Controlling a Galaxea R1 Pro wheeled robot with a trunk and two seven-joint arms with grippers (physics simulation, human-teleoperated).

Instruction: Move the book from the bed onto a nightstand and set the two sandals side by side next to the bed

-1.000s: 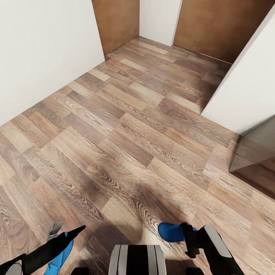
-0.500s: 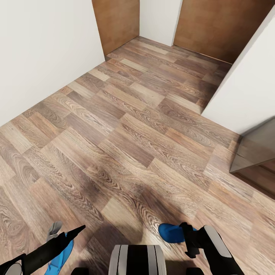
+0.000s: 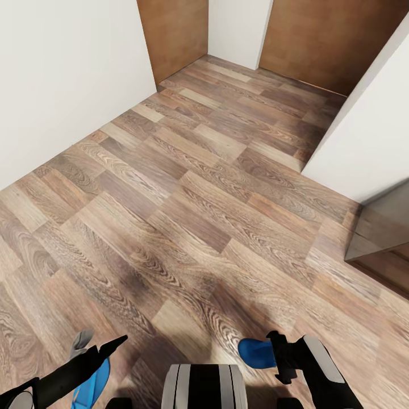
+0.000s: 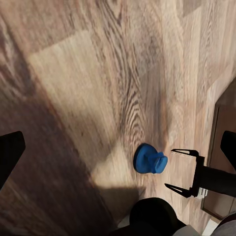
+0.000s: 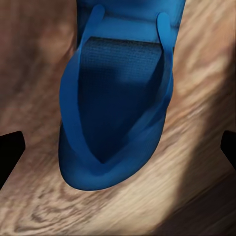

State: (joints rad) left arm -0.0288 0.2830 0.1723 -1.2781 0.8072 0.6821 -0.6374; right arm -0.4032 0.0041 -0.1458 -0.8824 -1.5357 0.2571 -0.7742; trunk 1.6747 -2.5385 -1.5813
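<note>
Above wood floor [image 3: 187, 187], each end effector is open near a sandal [image 5: 118, 98].

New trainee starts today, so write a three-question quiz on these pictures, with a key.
1. True or false: the walls are green.
2. The floor is: A carpet, B wood planks, C tiles.
3. How many blue sandals does the head view show, and where?

Key: 1 false, they are white. 2 B. 3 Two: one under the left gripper, one at the right gripper.
</note>
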